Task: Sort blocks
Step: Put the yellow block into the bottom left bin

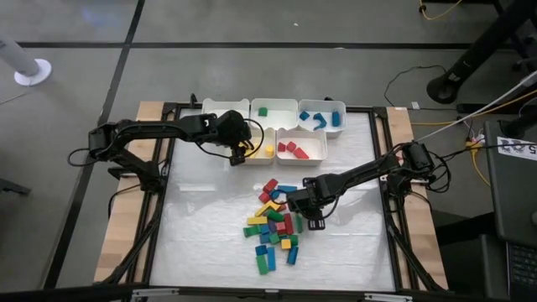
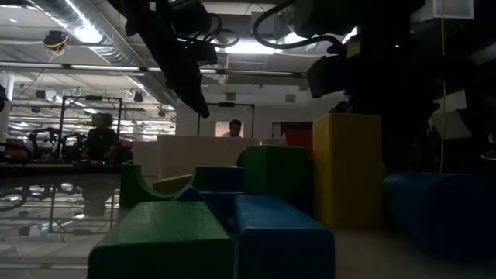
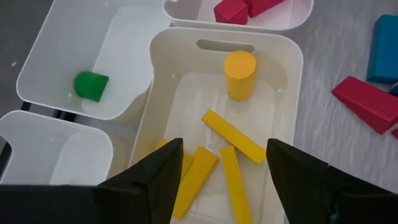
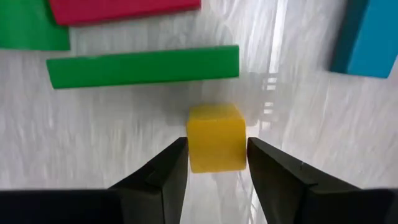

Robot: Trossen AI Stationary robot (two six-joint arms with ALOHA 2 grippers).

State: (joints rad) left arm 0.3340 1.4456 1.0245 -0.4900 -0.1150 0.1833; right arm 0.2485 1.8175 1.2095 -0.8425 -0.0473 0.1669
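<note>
Several loose blocks (image 1: pixel 275 222) in red, yellow, green and blue lie in a heap on the white table, near its middle. My right gripper (image 1: pixel 312 220) is low at the heap's right edge, shut on a small yellow cube (image 4: pixel 216 135). My left gripper (image 1: pixel 240 153) hangs open over the yellow bin (image 1: pixel 254 149), holding nothing. In the left wrist view, several yellow blocks (image 3: pixel 231 142) lie on that bin's floor below my left gripper (image 3: pixel 224 180). In the low view the nearest blocks, green (image 2: pixel 163 240), blue (image 2: pixel 283 240) and yellow (image 2: pixel 346 170), fill the foreground. My right gripper pinches the yellow cube between its two fingers (image 4: pixel 171 165), one on each of two opposite side faces (image 4: pixel 194 152). The fingers come down on it from above. The cube appears to rest on the table, upright, next to a long green block (image 4: pixel 143 65).
Five white bins stand at the table's far side: one with nothing showing in it (image 1: pixel 225 107), one with a green block (image 1: pixel 274 111), one with blue blocks (image 1: pixel 323 119), the yellow bin, and one with red blocks (image 1: pixel 302 148). People show in the room behind (image 2: pixel 101 139).
</note>
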